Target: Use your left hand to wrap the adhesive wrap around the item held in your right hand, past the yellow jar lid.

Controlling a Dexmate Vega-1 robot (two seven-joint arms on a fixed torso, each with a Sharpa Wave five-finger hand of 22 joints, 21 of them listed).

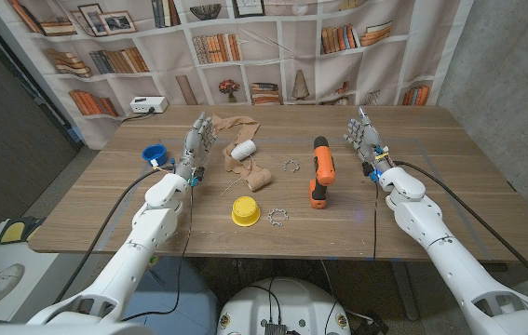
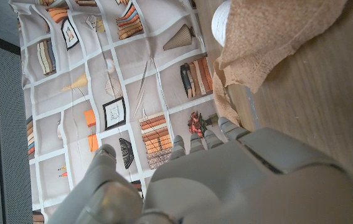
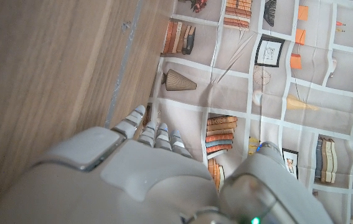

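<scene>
— Overhead, what lies on the wooden table (image 1: 450,209)?

— Both robot hands are held level over the far half of the tabletop. The left hand (image 1: 196,144) has its fingers apart and holds nothing; the right hand (image 1: 364,138) likewise has spread fingers and nothing in it.

— Where is the wrap?

— A tan, crumpled strip of adhesive wrap (image 1: 241,127) lies just beside the left hand, toward the table's middle, with its white roll (image 1: 241,150) on it and a rolled tan bundle (image 1: 256,177) a little nearer the robot. From the left wrist, the tan fabric (image 2: 276,37) shows on the wood beyond the fingers (image 2: 182,146).

— And the lid?

— The yellow round jar lid (image 1: 245,211) sits nearer the robot than the bundle, near the table's centre, with a small silver toothed ring (image 1: 277,217) just beside it. A second ring (image 1: 291,167) lies farther back.

— Anything else?

— An orange-and-black cordless screwdriver (image 1: 320,172) lies between the lid and the right hand, untouched. A blue round cup (image 1: 155,154) stands outside the left hand.
</scene>
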